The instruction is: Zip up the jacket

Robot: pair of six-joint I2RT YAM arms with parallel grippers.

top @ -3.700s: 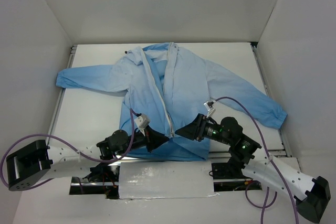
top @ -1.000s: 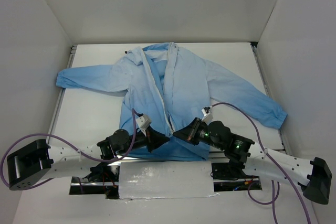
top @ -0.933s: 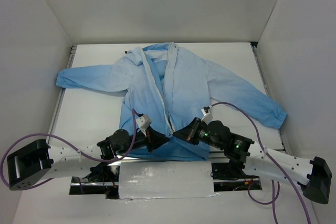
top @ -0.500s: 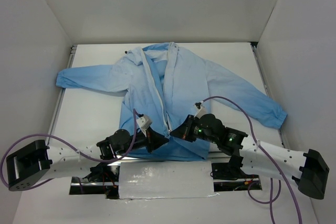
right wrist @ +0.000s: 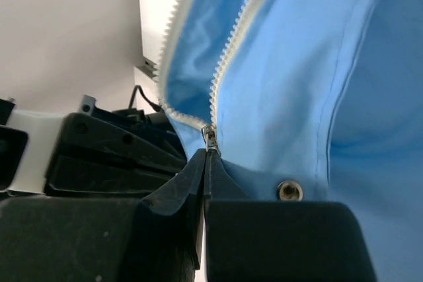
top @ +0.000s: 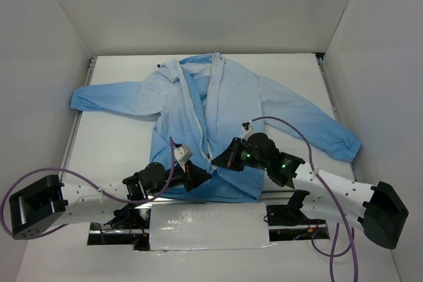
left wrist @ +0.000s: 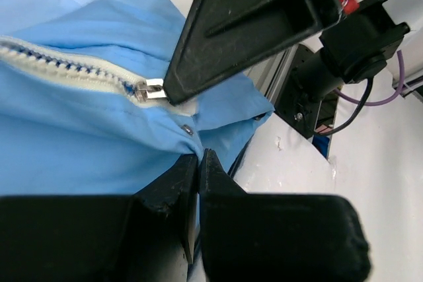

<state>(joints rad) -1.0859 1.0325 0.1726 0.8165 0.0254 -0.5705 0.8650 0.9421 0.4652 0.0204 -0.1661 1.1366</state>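
Jacket (top: 225, 110): light blue, spread front-up on the white tabletop (top: 119, 143); sleeves out to both sides, collar at the far end, hem at the near edge by the arm bases.
Zipper (right wrist: 228, 51): white tape, the two rows of teeth apart above the slider, so the front is open over most of its length.
Slider (right wrist: 209, 135): low down near the hem, with a metal snap (right wrist: 289, 190) on the fabric just beside it.
Right hand (top: 217, 161): closed, fingertips pinched on the slider.
Left hand (top: 200, 177): closed on the hem just below the slider, blue cloth between the fingertips.
Hand spacing: tips just beside each other at the jacket's bottom centre.
Cables (top: 291, 127): purple, one looping off each arm.
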